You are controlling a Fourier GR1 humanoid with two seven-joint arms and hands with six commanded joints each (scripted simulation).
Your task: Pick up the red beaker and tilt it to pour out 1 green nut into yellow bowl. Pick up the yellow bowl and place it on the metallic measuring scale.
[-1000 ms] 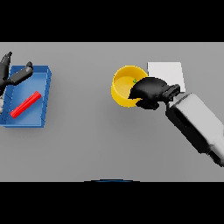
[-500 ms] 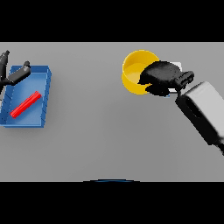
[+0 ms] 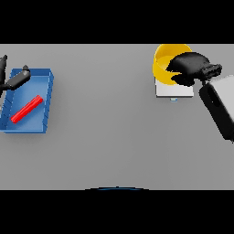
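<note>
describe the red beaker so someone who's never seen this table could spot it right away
Start at the blue tray on the grey table's left side. Inside it lies the red beaker, a slim red cylinder on its side, set diagonally. It is the only red thing in view, just below the left robot hand.

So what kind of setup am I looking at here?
Probably a lab-style bench: a plain grey table with a metallic measuring scale, a blue tray holding a red beaker, and a yellow bowl in the right hand.

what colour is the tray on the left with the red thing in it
Blue. The tray shows in the head view, holding the red beaker.
</note>
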